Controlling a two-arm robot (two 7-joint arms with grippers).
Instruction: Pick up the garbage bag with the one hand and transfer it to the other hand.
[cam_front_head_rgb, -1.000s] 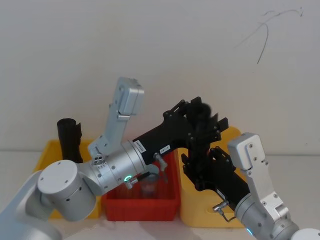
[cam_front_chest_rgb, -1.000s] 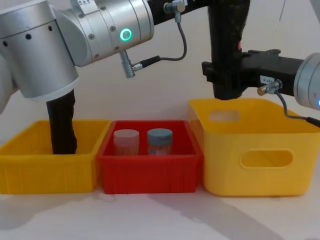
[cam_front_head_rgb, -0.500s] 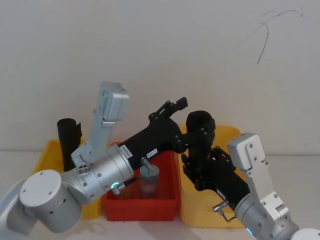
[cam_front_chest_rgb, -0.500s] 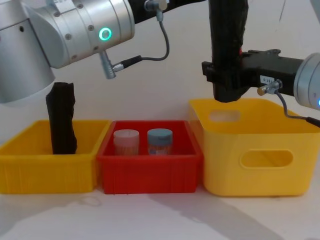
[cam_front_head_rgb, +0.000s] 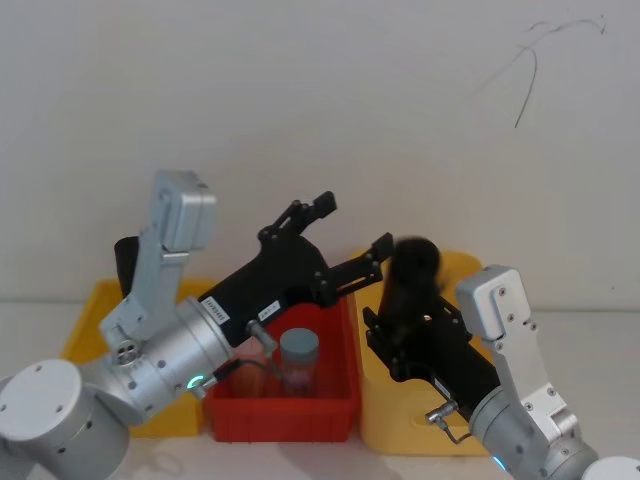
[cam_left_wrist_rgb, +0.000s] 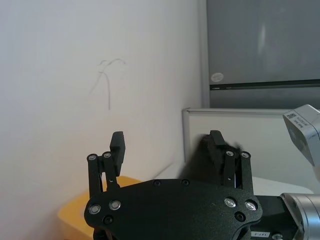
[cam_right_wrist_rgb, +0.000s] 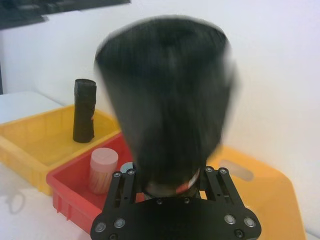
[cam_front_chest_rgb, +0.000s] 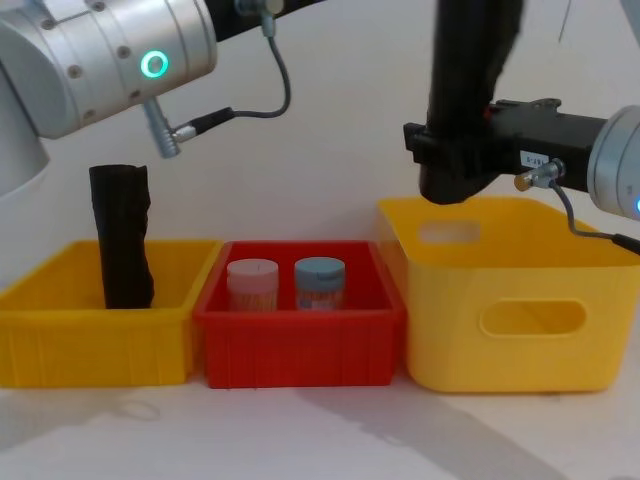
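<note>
The garbage bag (cam_front_head_rgb: 410, 275), probably light, stiff and slippery, stands clamped near its lower end by the right gripper (cam_front_chest_rgb: 455, 160), while the left gripper (cam_front_head_rgb: 352, 225) hangs spread-fingered to its left.

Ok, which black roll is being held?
The roll over the tall bin, gripped by the right hand; the other roll stands free in the low tray.

You had the garbage bag (cam_front_head_rgb: 412, 275), a shiny black tight roll flaring at its top, standing upright in your blue-ringed right claw (cam_right_wrist_rgb: 169, 176), which clamped its lower end above the large yellow bin (cam_front_chest_rgb: 520, 260). Your green-ringed left claw (cam_front_head_rgb: 350, 225) hung just beside the roll's top, fingers spread wide, not touching it.
</note>
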